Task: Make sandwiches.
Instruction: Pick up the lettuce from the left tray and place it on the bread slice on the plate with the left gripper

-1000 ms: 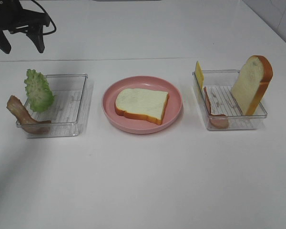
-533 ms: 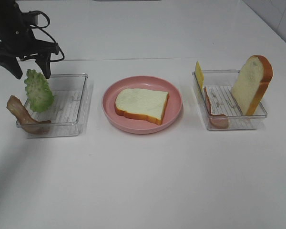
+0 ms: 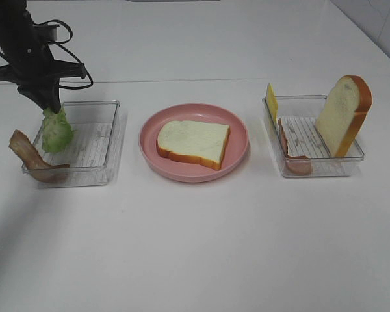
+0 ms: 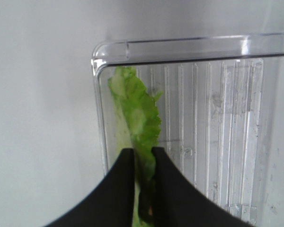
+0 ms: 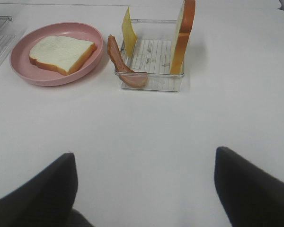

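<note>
Fingers (image 4: 120, 189) pinched on lettuce (image 4: 136, 111)

Open above the tray a second ago, the left gripper (image 4: 143, 158) has dropped and closed on the upright lettuce at the clear tray's (image 4: 180, 47) corner. The right gripper (image 5: 144, 158) hangs spread wide, well apart from the bread slice (image 3: 194, 143) lying on the pink plate (image 3: 240, 140).
</note>
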{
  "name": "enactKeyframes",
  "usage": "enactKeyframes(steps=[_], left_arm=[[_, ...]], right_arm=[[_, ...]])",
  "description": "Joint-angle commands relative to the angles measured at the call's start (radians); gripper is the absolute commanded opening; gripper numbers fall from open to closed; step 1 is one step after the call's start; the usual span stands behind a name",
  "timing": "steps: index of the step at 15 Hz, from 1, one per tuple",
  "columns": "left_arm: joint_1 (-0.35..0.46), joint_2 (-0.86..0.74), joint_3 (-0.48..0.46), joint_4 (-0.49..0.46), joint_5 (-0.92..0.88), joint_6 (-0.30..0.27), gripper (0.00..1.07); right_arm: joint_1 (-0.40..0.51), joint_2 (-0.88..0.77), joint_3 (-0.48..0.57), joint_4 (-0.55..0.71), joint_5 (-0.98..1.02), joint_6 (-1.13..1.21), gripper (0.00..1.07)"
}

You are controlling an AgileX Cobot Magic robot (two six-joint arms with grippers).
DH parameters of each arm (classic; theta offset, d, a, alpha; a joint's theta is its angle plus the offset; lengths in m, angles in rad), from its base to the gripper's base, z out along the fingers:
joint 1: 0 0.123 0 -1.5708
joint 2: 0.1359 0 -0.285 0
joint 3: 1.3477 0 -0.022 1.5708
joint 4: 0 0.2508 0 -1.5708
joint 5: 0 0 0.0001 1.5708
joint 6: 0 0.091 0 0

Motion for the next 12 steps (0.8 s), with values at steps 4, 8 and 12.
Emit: enactKeyframes(steps=[4,8,12], left_arm=[[-0.007,-0.032,0.003,-0.049,0.065,0.003,0.00],[-0.007,-0.100,-0.026,-0.174,0.063,0.046,0.00],[-0.007,-0.127,-0.099,-0.512,0.035,0.168,0.00]], right_arm=[[-0.006,-0.015,0.002,0.004,-0.007,-0.004,0.76],[-0.006,-0.015,0.002,0.004,-0.007,-0.004,0.76],[-0.006,-0.015,0.002,0.004,-0.007,-0.004,0.76]])
